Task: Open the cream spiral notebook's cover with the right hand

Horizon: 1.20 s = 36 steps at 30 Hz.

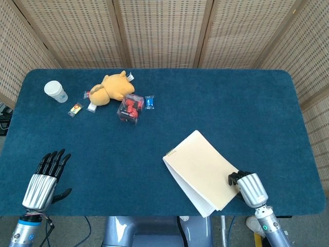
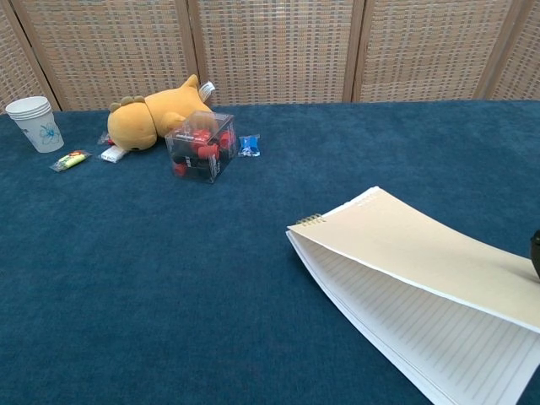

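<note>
Fingers (image 1: 235, 178) of the right hand (image 1: 250, 187) grip one notebook (image 1: 201, 170) cover; left hand (image 1: 43, 182) open, holding nothing

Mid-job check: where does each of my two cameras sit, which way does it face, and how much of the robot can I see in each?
Head view: high above the near table edge, looking steeply down on the blue table; shows the left hand resting open and the right hand at the notebook cover.
Chest view: low at the near edge, looking across the table toward the wicker screens; only a dark sliver of the right hand shows.
Shared: notebook, plush toy, paper cup, clear box.
</note>
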Each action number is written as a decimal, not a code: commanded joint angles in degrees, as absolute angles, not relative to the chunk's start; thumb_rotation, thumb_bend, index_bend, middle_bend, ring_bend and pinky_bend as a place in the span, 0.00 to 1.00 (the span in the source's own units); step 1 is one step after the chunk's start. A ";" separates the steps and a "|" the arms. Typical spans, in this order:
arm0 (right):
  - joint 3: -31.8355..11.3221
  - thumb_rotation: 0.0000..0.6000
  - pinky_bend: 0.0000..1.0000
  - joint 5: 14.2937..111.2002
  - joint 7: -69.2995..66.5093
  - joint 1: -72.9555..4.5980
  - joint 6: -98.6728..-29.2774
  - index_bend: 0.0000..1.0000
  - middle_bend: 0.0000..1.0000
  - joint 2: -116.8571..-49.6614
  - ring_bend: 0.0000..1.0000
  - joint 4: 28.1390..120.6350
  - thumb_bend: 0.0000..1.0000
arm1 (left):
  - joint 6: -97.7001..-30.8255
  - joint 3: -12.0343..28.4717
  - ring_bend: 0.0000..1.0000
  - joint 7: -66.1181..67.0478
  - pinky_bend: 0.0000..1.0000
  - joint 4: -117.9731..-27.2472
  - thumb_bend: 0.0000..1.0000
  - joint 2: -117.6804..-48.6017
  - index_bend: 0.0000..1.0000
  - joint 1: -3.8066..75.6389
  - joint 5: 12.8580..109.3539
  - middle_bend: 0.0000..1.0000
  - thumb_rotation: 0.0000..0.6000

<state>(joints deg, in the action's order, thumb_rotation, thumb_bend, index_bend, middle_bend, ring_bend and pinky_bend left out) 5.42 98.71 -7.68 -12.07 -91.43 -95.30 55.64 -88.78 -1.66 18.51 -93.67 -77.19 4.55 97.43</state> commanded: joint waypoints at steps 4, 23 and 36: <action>6.02 1.00 0.81 98.95 -8.61 -11.10 -91.84 0.75 0.74 -94.85 0.64 55.25 0.64 | -88.75 -1.69 0.00 18.52 0.06 -93.66 0.01 -77.20 0.00 4.54 97.44 0.00 1.00; 7.62 1.00 0.81 101.06 -10.14 -8.62 -94.30 0.75 0.74 -93.05 0.64 56.13 0.64 | -88.75 -1.71 0.00 18.64 0.06 -93.77 0.01 -77.24 0.00 4.53 97.59 0.00 1.00; 8.30 1.00 0.81 101.66 -11.05 -7.07 -95.40 0.75 0.74 -92.26 0.64 55.26 0.64 | -88.89 -1.78 0.00 18.63 0.06 -93.86 0.01 -77.20 0.00 4.47 97.82 0.00 1.00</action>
<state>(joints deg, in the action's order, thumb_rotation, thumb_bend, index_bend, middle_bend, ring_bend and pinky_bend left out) 8.29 101.64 -11.03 -7.09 -95.41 -92.27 55.29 -88.89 -1.77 18.63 -93.86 -77.20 4.47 97.81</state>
